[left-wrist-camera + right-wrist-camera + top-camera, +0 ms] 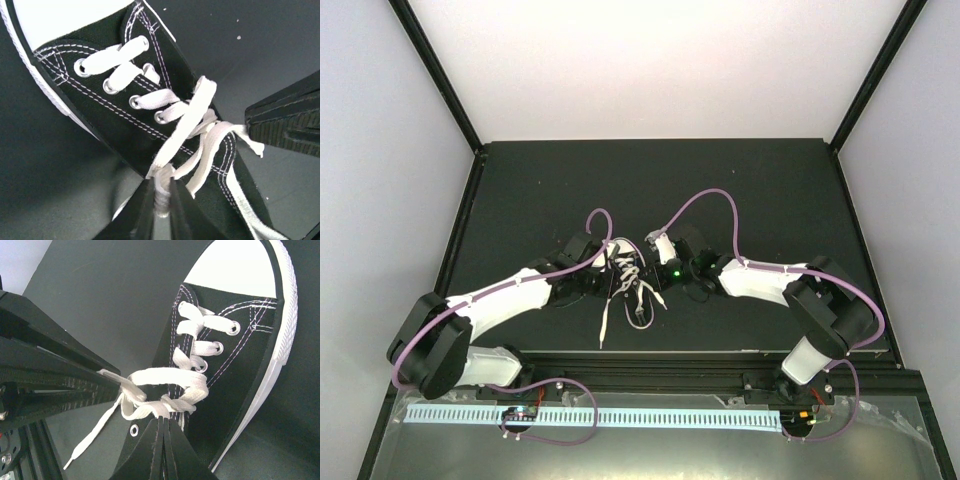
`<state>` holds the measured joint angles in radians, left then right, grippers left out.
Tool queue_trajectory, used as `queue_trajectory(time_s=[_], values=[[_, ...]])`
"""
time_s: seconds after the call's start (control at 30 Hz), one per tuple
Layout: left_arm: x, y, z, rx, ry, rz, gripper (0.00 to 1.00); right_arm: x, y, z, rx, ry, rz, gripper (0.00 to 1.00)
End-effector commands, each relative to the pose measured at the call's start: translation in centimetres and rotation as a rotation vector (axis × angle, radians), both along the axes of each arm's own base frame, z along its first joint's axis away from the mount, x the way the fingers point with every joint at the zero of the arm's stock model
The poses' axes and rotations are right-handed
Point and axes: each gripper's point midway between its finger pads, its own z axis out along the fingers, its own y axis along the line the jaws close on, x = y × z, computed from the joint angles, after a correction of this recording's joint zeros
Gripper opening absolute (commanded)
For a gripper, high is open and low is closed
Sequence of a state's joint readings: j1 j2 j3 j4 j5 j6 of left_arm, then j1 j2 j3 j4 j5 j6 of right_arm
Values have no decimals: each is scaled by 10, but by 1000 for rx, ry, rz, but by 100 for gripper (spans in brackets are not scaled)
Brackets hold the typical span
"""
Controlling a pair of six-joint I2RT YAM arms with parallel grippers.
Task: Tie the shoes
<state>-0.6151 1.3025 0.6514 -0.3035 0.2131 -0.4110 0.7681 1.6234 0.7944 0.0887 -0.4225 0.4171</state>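
Observation:
The black canvas shoe (125, 80) with its white toe cap (235, 272) lies between both arms at mid table, its white laces (628, 283) crossed loosely over the tongue. At the bottom of the left wrist view my left gripper (164, 192) is shut on a bunched strand of lace (162, 180). My right gripper (164, 420) is shut, with a lace loop (165, 407) pinched at its tips. Each gripper shows in the other's view: the right one (285, 125) beside the shoe's ankle, the left one (60, 375) with lace at its tip.
Loose lace ends (605, 328) trail toward the near edge of the dark mat (760, 190). Black rails (440, 80) frame the white walls behind. Purple cables (715, 200) arch over both arms. A slotted white strip (650, 415) runs along the base rail.

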Motion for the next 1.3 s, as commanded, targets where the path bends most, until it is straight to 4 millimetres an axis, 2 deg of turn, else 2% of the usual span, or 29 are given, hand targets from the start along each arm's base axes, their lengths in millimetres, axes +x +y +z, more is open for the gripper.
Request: queue_trajectory(time_s=[0.0, 0.17, 0.33, 0.73, 0.9, 0.97, 1.03, 1.27], values=[[16, -10, 22, -41, -98, -29, 3, 5, 3, 5, 11, -29, -5, 2], [13, -16, 45, -126, -190, -66, 2, 8, 0, 8, 2, -35, -31, 2], [-1, -28, 56, -199, -236, -139, 2, 10, 0, 6, -5, -33, -43, 2], [-51, -47, 11, -160, -82, -283, 6, 11, 1, 4, -3, -25, -46, 2], [-59, -49, -5, -137, -37, -281, 8, 11, 4, 2, 2, -16, -33, 2], [-55, -43, -8, -101, -40, -248, 13, 9, 7, 4, 13, -16, -16, 2], [-50, -36, -7, -69, -55, -213, 21, 8, 7, 6, 17, -19, -9, 2], [-36, -15, 17, -38, -106, -121, 47, 8, 7, 5, 8, -28, -1, 2]])
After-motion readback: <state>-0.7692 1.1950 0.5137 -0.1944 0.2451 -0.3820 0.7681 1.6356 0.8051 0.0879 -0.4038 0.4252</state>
